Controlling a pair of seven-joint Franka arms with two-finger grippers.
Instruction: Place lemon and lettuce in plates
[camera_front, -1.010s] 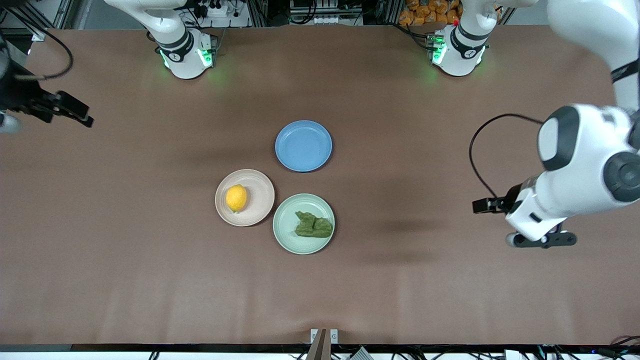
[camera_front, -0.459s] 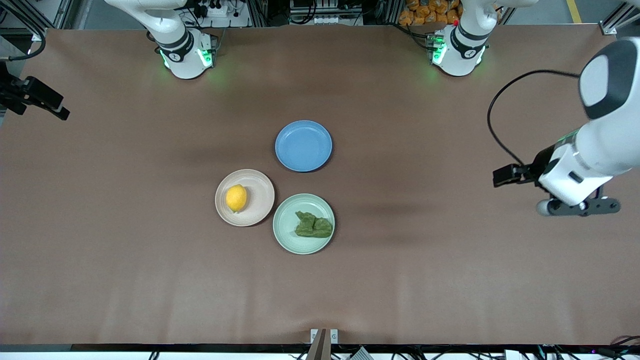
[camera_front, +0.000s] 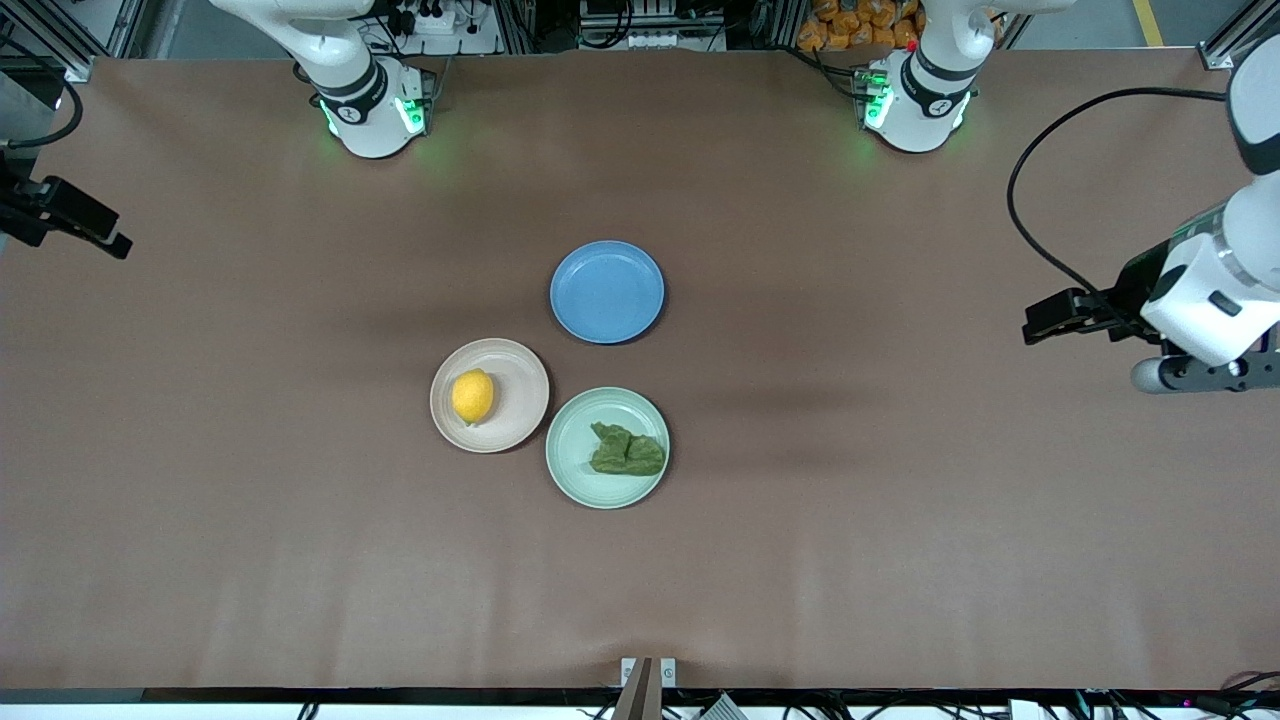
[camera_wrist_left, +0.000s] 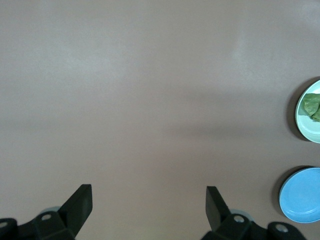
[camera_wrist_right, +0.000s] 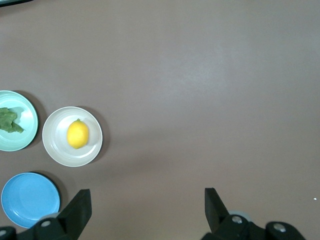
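Table (camera_front: 900, 560) looked basically done: lemon (camera_front: 472, 396) sat in the beige plate (camera_front: 520, 370), lettuce (camera_front: 626, 451) in the mint plate (camera_front: 575, 470), left gripper (camera_wrist_left: 148, 200) and right gripper (camera_wrist_right: 147, 202) open, empty, parked over the table's ends

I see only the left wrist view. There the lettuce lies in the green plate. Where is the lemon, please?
Observer: The lemon lies in the beige-pink plate, beside the green plate, toward the right arm's end.
Operator: And the blue plate, where does it stand?
Observer: The blue plate stands farther from the front camera than both other plates.
Operator: What does the right end effector do?
Observer: The right end effector is open and holds nothing, over the table at the right arm's end.
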